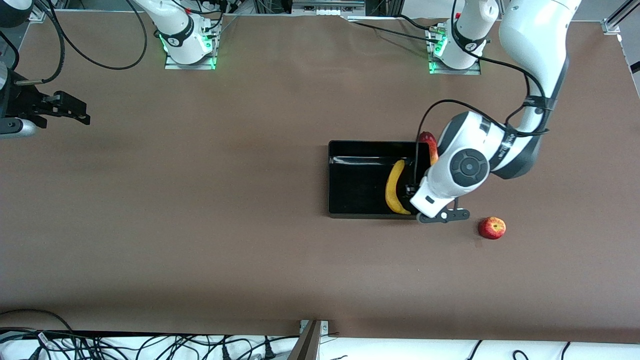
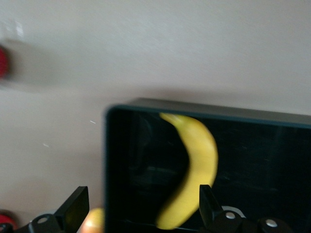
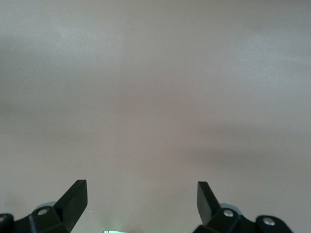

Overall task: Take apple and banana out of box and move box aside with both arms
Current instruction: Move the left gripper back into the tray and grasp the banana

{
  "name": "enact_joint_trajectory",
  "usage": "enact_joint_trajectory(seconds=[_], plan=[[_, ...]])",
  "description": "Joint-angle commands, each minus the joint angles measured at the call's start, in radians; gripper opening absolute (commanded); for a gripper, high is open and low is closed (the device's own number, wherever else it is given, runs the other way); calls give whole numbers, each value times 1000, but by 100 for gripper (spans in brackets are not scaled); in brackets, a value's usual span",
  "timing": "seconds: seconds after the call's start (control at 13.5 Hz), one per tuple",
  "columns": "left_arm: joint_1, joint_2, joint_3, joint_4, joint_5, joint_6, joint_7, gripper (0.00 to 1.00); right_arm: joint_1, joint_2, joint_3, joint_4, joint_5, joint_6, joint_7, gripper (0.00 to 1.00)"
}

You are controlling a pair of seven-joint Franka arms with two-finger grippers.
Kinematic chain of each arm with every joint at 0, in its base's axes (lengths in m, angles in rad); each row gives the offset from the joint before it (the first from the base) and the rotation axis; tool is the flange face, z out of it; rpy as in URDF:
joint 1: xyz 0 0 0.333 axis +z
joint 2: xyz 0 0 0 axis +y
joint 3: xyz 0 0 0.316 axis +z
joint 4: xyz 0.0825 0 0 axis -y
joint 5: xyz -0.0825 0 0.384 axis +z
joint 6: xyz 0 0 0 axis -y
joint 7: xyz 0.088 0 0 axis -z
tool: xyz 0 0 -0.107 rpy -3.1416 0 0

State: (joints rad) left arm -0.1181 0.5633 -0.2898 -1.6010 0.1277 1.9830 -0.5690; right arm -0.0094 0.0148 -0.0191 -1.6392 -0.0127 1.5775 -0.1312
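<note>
The black box [image 1: 350, 150] lies on the table with the yellow banana [image 1: 395, 187] in it, at the end toward the left arm. The red apple [image 1: 492, 228] sits on the table outside the box, nearer the front camera. My left gripper [image 2: 142, 206] is open and empty over the box's edge by the banana [image 2: 194, 165]; the box rim [image 2: 209, 109] shows too. In the front view the wrist mostly hides the left gripper [image 1: 412, 191]. The apple shows as a red blur [image 2: 2, 63]. My right gripper [image 1: 80, 115] waits, open and empty [image 3: 142, 204], over bare table.
A red-yellow mango [image 1: 429, 145] lies against the box's corner farthest from the front camera, partly under the left arm, and shows in the left wrist view [image 2: 95, 221]. Brown table stretches wide between the box and the right arm's end.
</note>
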Motion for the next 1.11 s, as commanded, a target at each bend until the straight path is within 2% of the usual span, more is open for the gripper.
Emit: enact_joint_trajectory(seconds=[0.0,0.3,0.59,0.74,0.81,0.89,0.96,1.04], plan=[[-3,-8,0,-48,-33,52,-32,100,2,2,-7,13,14,-19,-13,100],[-25,9,-8,-229,-19,334,-127,100,2,2,-7,15,14,-21,-13,100],[-29,30,-8,-252,-5,359,-131,100,2,2,-7,15,14,-21,-13,100],[-29,62,-8,-254,58,393,-190,100,2,2,-7,15,14,-21,-13,100],[-31,75,-8,-254,99,408,-234,66,2,2,-7,15,14,-21,-13,100],[-31,81,-8,-254,119,412,-256,49,2,2,-7,15,14,-21,-13,100],[-31,83,-8,-254,121,412,-259,45,2,2,-7,15,14,-21,-13,100],[-34,81,-11,-254,121,412,-273,29,2,2,-7,15,14,-21,-13,100]])
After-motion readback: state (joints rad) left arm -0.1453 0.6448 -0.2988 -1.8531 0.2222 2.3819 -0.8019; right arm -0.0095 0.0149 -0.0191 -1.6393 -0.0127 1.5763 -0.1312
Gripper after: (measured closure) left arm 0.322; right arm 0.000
